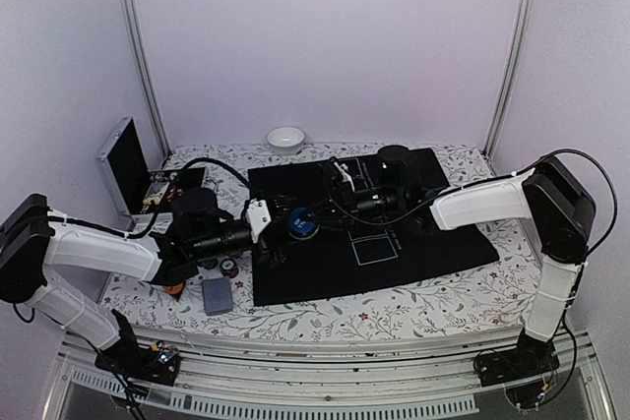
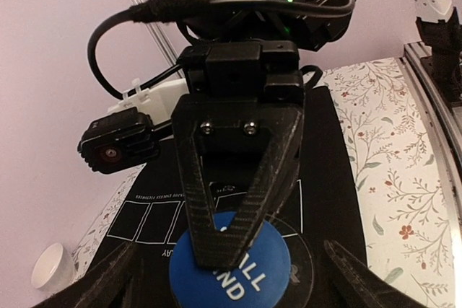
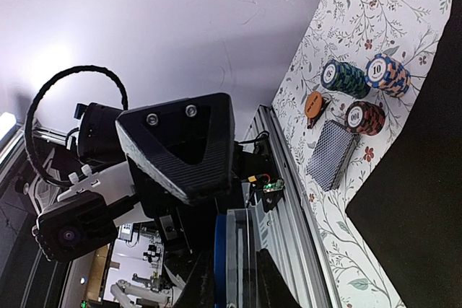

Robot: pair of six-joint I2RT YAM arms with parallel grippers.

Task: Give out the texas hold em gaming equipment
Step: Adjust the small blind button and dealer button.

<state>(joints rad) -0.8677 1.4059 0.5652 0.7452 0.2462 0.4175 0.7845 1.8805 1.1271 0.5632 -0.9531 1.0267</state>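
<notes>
Button disc (image 2: 271, 259): blue, white lettering
Mat (image 1: 413, 253): black, white outlined boxes
Tabletop (image 1: 335, 320): white, floral sprig print
Chip stacks (image 3: 364, 117): green, orange-blue, red-black, striped edges
Cards (image 3: 330, 154): grey-blue patterned backs

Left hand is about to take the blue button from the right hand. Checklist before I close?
1. Right hand shut on the blue button: ok.
2. Left hand open, one finger each side of the button: ok.
3. Left fingers far enough over the button: cannot tell.
4. Button lifted off the black mat: cannot tell.
5. Card deck and chip stacks away from both hands: ok.
</notes>
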